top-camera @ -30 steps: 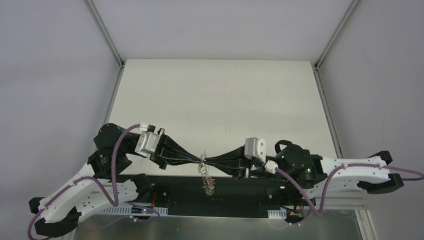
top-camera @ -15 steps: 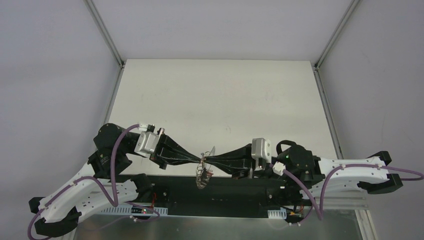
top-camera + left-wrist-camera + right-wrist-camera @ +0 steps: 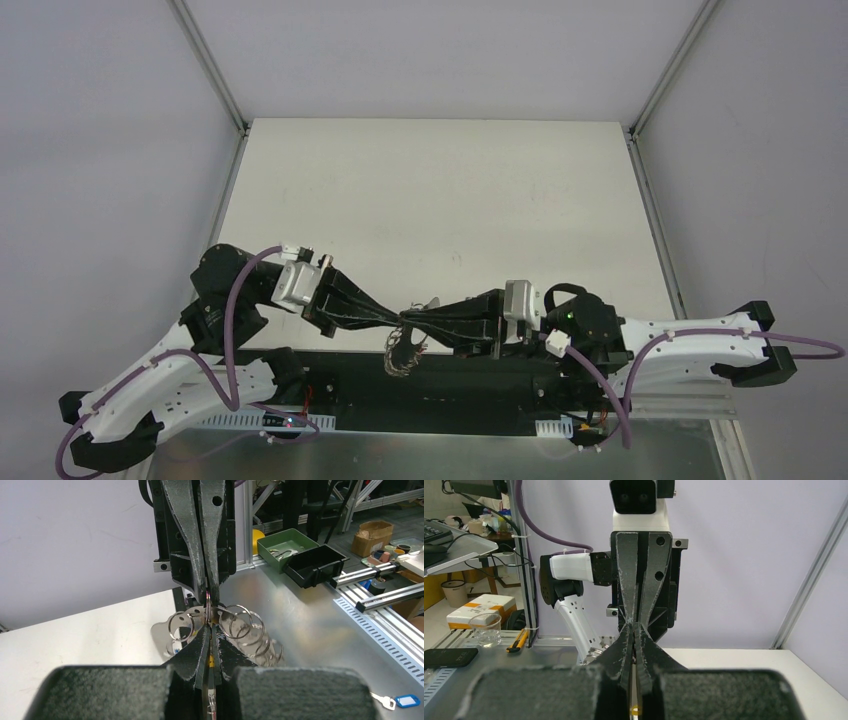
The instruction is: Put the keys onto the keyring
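My left gripper [image 3: 402, 322] and right gripper [image 3: 416, 322] meet tip to tip over the table's near edge, both shut. The keyring [image 3: 402, 356], a chain of thin silver loops with small keys, hangs below them and swings to the left. In the left wrist view my left gripper [image 3: 210, 626] pinches the keyring [image 3: 245, 627], and the right gripper [image 3: 207, 599] comes in from above. A flat silver key [image 3: 167, 630] with a loop through it sticks out on the far side, and it also shows in the top view [image 3: 432, 302]. A yellow bit sits deep between each gripper's fingers. My right gripper [image 3: 636, 627] faces the left one.
A blue-tagged key [image 3: 404, 700] lies on the metal bench off the table. A green bin [image 3: 287, 542] and a black bin [image 3: 317, 560] stand beyond it. A beaker [image 3: 486, 629], a yellow knife [image 3: 518, 641] and a phone [image 3: 449, 656] lie beside the white table [image 3: 450, 200].
The right arm has pushed left and rolled its wrist. The hanging keyring has swung from straight down to the left. The silver key now sticks up on the far side.
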`<state>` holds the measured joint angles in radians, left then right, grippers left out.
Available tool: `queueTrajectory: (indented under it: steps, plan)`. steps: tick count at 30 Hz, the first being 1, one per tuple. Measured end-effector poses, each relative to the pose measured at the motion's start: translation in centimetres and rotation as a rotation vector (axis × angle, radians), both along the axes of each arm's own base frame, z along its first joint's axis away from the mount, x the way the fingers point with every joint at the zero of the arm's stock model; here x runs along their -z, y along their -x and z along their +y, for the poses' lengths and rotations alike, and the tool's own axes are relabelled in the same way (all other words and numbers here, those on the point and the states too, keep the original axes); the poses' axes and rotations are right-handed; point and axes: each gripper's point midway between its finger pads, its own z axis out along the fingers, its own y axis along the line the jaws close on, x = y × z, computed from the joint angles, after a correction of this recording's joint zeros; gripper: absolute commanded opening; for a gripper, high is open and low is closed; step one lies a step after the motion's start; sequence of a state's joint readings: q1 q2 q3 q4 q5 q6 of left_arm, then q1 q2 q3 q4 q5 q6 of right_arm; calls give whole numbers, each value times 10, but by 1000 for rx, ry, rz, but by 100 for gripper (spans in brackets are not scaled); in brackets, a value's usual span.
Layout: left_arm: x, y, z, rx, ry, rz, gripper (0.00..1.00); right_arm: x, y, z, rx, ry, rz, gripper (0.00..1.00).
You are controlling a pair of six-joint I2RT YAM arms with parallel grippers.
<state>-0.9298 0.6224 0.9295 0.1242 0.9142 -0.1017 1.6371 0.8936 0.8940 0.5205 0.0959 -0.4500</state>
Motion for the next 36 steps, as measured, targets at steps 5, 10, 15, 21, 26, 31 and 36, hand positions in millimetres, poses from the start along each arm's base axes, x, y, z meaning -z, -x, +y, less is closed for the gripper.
queueTrajectory:
  steps: [5,10,15,21,26,31,36]
  plan:
    - [-2,-1,-3,6,5,10,1,-4,0,3,7,-39,-17,0]
    - [-4,0,-2,7,13,10,20,-5,0,4,10,-52,-25,0]
    - [-8,3,3,7,26,10,30,-7,-1,3,10,-58,-25,0]
    - [-9,4,4,5,31,7,34,-9,-1,2,10,-67,-23,0]
    - [-9,3,3,2,30,10,35,-9,0,2,9,-66,-24,0]
    - [-8,1,2,-3,27,14,34,-9,0,2,8,-66,-24,0]
    - [-12,-1,1,-11,30,16,32,-9,0,1,5,-68,-22,0]
